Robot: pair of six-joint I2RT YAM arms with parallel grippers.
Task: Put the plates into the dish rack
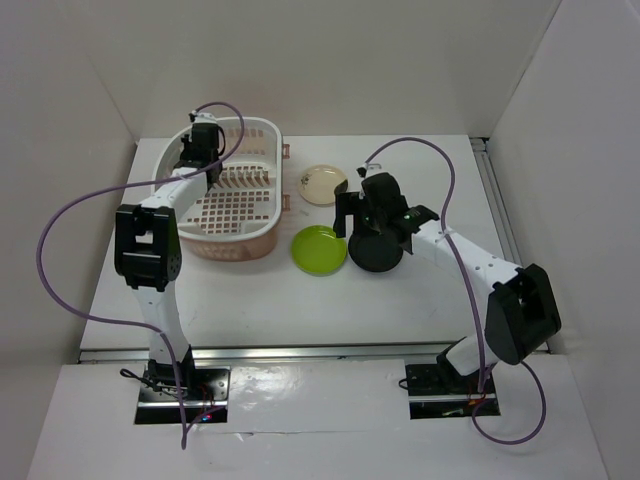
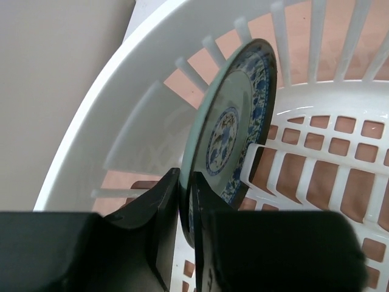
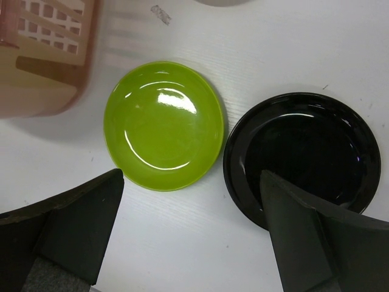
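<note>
The pink-and-white dish rack [image 1: 236, 246] stands at the back left. My left gripper [image 1: 195, 150] reaches into its far left end. In the left wrist view it [image 2: 185, 182] is shut on the rim of the dark teal patterned plate [image 2: 234, 115]. That plate stands on edge between the rack's wall [image 2: 140, 73] and a tine [image 2: 250, 164]. My right gripper [image 1: 372, 215] hovers open and empty [image 3: 189, 182] above the table. The lime green plate [image 1: 319, 249] [image 3: 163, 125] and the glossy black plate [image 1: 377, 252] [image 3: 304, 152] lie flat beneath it. The cream plate [image 1: 324, 184] lies behind them.
White walls close in the table on the left, back and right. A metal rail [image 1: 490, 190] runs along the right edge. A corner of the rack [image 3: 42, 73] shows left of the lime plate. A small scrap [image 3: 161, 13] lies on the table near it.
</note>
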